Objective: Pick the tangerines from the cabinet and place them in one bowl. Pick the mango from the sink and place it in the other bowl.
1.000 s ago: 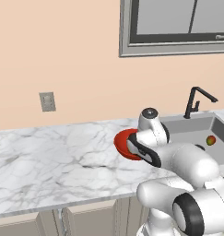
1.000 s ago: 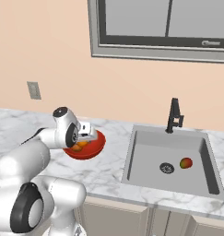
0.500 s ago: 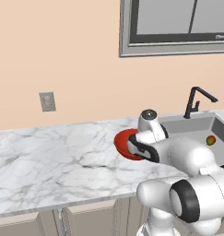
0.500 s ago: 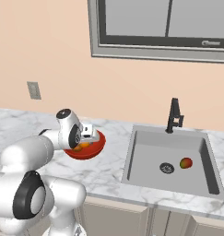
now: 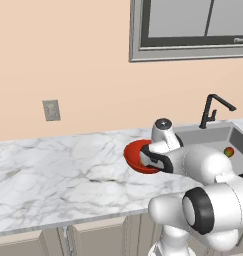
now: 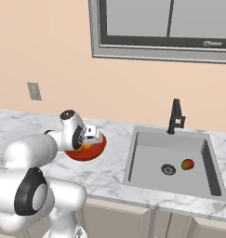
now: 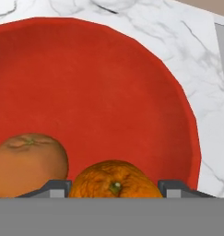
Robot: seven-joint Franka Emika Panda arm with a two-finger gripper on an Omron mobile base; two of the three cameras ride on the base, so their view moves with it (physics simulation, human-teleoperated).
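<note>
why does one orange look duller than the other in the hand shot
Hand view: the left tangerine looks flat, brownish and softly shaded, while the one between the finger tips is crisp and bright. Right base view: the red bowl looks matte; the mango in the sink looks sharp.

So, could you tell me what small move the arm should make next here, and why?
Probably open the end effector and let go. In the hand view it is shut on a tangerine low inside the red bowl, beside the other tangerine, so this fruit looks delivered. The mango lies in the sink.
</note>
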